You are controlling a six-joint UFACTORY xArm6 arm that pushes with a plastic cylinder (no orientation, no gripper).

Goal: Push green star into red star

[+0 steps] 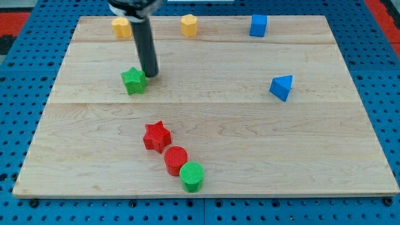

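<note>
1. Green star (133, 80) sits in the board's (325, 150) upper-left part, toward the view's top and left. It lies flat; no clear long axis, and which way its points face can't be told.
2. My tip (151, 75) rests just at the green star's upper-right side, touching or nearly so. The rod has no jaws and holds nothing.
3. Red star (156, 136) is nearer the view's bottom, well apart from the green star and a little to its right. Bare wood lies between them.
4. Red cylinder (175, 159) touches the red star's lower right; green cylinder (192, 175) touches the red cylinder's lower right.
5. Along the top edge: two yellow blocks (120, 27) (189, 25), then a blue cube (258, 25).
6. Blue wedge (282, 87) sits alone toward the right edge.
</note>
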